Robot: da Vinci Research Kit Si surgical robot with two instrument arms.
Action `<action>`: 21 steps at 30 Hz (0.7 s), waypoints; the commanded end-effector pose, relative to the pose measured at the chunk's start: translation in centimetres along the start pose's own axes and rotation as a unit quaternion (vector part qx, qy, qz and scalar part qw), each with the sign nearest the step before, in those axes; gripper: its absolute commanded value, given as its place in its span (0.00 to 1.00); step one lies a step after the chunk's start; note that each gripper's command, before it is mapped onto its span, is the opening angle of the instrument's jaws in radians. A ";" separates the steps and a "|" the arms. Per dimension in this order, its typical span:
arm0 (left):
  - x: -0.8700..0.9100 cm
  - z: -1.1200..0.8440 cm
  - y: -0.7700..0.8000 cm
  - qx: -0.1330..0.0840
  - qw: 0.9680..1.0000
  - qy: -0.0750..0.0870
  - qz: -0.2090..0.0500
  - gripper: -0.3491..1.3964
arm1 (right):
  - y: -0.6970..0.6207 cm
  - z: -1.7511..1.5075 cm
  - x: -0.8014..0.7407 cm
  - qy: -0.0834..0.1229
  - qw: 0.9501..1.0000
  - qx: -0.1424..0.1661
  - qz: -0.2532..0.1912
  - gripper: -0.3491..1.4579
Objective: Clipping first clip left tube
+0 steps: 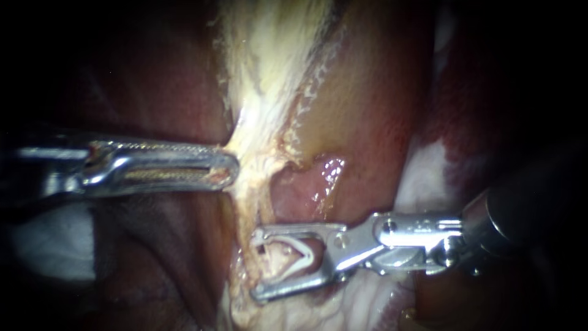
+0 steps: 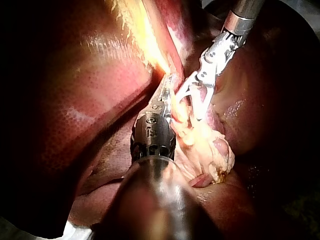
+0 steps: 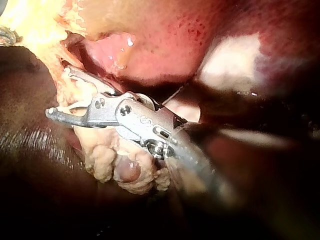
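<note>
My left instrument [image 1: 233,167] reaches in from the left, its long toothed jaws shut on the edge of a pale stringy band of tissue [image 1: 260,92]. From that band a thin pale tube [image 1: 264,190] runs down. Lower right, my right instrument [image 1: 254,265] has its jaws open, beside the tube, with a white open clip [image 1: 300,252] seated between them. In the right wrist view those jaws [image 3: 59,92] stand on either side of lumpy pale tissue [image 3: 107,160]. The left wrist view shows both instruments, left [image 2: 167,85] and right [image 2: 192,105], close together at the band.
Reddish-brown liver [image 1: 373,104] lies right of the band, with a wet glistening pocket [image 1: 327,175] just above the right instrument. Dark liver [image 1: 165,257] fills the lower left. A pale patch [image 1: 429,165] shows at the right, and white cloth [image 1: 43,245] at the far left.
</note>
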 end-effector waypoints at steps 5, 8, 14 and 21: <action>-0.01 -0.02 -0.05 -0.001 1.000 0.000 -0.001 0.00 | 0.03 0.06 -0.04 -0.003 1.000 0.000 -0.001 0.52; -0.02 -0.04 -0.08 -0.002 1.000 0.000 -0.001 0.00 | 0.05 0.07 -0.05 -0.005 1.000 0.000 -0.001 0.52; -0.03 -0.06 -0.14 -0.003 1.000 0.000 -0.002 0.00 | 0.07 0.07 -0.07 -0.005 1.000 0.000 -0.001 0.52; -0.05 -0.07 -0.19 -0.002 1.000 0.000 -0.003 0.00 | 0.06 0.10 -0.05 -0.004 1.000 0.005 -0.002 0.52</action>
